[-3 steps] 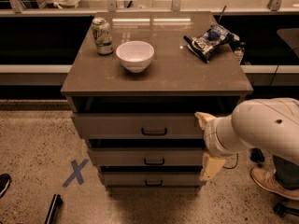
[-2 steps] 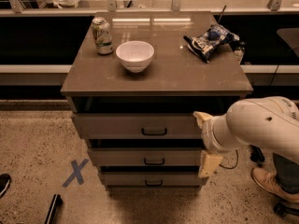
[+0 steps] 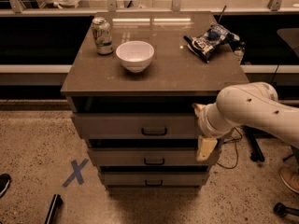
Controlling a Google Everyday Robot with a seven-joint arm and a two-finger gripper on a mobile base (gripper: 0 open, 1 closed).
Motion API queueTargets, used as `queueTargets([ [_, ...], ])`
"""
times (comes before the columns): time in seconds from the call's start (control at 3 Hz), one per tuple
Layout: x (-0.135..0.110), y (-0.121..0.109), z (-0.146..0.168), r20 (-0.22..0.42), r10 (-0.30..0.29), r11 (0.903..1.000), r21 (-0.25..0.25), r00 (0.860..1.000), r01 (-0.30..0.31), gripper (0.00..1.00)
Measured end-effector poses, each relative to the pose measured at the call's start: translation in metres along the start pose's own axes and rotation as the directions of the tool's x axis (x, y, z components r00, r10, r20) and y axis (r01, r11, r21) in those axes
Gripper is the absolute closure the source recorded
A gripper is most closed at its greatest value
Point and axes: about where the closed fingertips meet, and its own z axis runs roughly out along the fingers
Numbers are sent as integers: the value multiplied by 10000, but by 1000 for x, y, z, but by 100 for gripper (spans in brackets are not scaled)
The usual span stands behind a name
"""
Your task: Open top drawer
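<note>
The top drawer (image 3: 126, 125) is the widest of three grey-brown drawers in the cabinet. It stands slightly pulled out, with a dark gap above its front. Its small dark loop handle (image 3: 154, 131) is at the middle of the front. My gripper (image 3: 202, 129) is at the right end of this drawer front, well right of the handle. One cream finger (image 3: 199, 108) is by the drawer's top edge and the other finger (image 3: 206, 148) hangs lower, so the gripper is open and empty. The white arm (image 3: 254, 108) reaches in from the right.
On the cabinet top (image 3: 159, 76) stand a soda can (image 3: 102, 35), a white bowl (image 3: 135, 55) and a chip bag (image 3: 209, 41). Two smaller drawers (image 3: 149, 157) lie below. A blue X (image 3: 75, 172) marks the floor at left. Cables and a stand base (image 3: 254, 148) lie at right.
My gripper has moved down a little along the right end of the top drawer front. The drawer and the objects on top have not moved.
</note>
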Motion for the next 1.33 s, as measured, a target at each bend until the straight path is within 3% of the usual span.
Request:
queueTargets([
  [0.33,3,-14,16,-42,43,9999,-123,10000,-44,27],
  [0.67,-2,-19,21,71,44,9998,-192,10000,-43,37],
  [1.0,0,-13,2,140,157,9999,40,9998,-158,37],
  [1.33,-2,16,-38,310,50,9999,107,9995,-53,36],
])
